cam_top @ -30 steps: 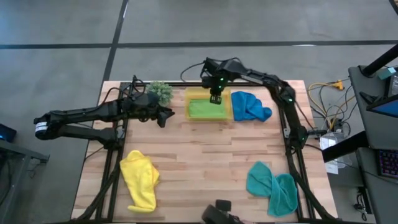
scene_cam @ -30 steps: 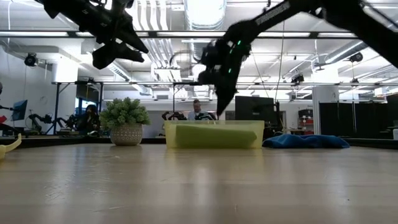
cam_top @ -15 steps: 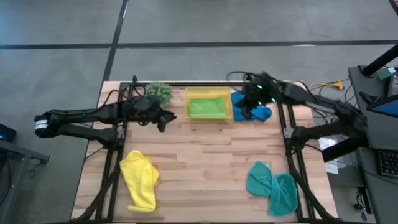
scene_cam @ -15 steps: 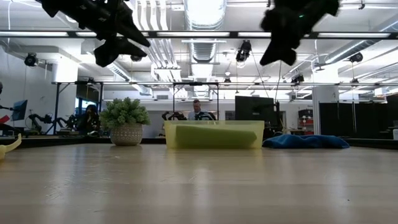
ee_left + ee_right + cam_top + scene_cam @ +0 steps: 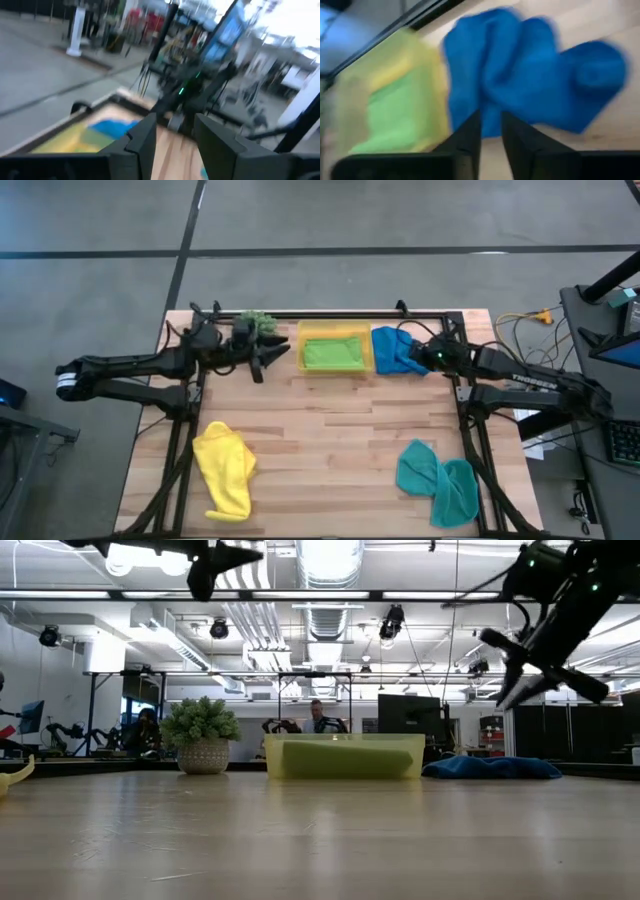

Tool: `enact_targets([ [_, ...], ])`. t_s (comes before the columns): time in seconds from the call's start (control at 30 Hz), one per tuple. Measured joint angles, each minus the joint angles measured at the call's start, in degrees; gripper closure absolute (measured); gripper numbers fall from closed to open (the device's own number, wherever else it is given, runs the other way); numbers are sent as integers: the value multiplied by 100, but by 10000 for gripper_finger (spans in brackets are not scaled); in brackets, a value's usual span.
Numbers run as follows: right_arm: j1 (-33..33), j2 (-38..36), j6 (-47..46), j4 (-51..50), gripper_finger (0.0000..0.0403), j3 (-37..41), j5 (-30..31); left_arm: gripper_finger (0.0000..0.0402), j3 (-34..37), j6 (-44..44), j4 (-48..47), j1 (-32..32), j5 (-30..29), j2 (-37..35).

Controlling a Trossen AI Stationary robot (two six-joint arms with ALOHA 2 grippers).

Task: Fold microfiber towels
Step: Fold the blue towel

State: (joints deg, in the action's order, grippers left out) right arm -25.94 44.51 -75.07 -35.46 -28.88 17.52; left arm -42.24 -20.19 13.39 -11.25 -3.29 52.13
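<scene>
A lime green towel [image 5: 333,354] lies folded in the yellow tray [image 5: 308,330] at the table's far side. Right of the tray, a crumpled bright blue towel [image 5: 393,350] rests on the wood. A yellow towel [image 5: 225,468] lies near left and a teal towel [image 5: 440,480] near right, both crumpled. My right gripper [image 5: 420,358] hangs low over the blue towel [image 5: 530,85], slightly open, with nothing between its fingers [image 5: 492,670]. My left gripper [image 5: 272,358] stands open and level, high above the table left of the tray [image 5: 240,555], holding nothing [image 5: 175,142].
A small potted plant [image 5: 258,323] stands just behind my left gripper, left of the tray. A black rail [image 5: 340,314] runs along the table's far edge. Bare wood [image 5: 330,440] lies between the yellow and teal towels. People sit in the room beyond [image 5: 318,718].
My right gripper has swung from above the tray toward the table's right edge, to above the blue towel. It has rolled about and its fingers have parted a little. My left gripper has risen and tipped up until it points level.
</scene>
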Motion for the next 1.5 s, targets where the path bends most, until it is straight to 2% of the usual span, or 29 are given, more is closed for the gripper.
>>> enact_targets([
  [0.2,-101,601,-591,-540,240,-94,57,282,-68,767,463,-4,0,181],
  [0.33,-100,1207,-705,-635,216,-179,52,282,-94,901,482,-36,111,192],
  [0.6,-100,2216,-846,-499,232,-181,-34,282,-57,903,358,-169,616,30],
  [0.73,-100,2451,-323,-28,258,-179,-419,282,-52,904,214,-189,688,-57],
  [0.9,-98,2472,116,290,313,-179,-654,282,-50,902,179,-189,752,-67],
  [1.0,-98,2356,1,35,347,-179,-649,282,-50,899,157,-189,754,-66],
  [1.1,-98,2184,-258,-352,361,-175,-486,282,-50,896,146,-189,756,-72],
  [1.23,-121,1938,-87,-365,349,-175,-266,282,-50,874,105,-189,758,-97],
  [1.37,-226,1805,-278,-644,314,-175,33,282,-48,861,106,-192,750,-77],
  [1.5,-401,1929,-149,-748,281,-170,12,282,-48,859,167,-205,628,-65],
])
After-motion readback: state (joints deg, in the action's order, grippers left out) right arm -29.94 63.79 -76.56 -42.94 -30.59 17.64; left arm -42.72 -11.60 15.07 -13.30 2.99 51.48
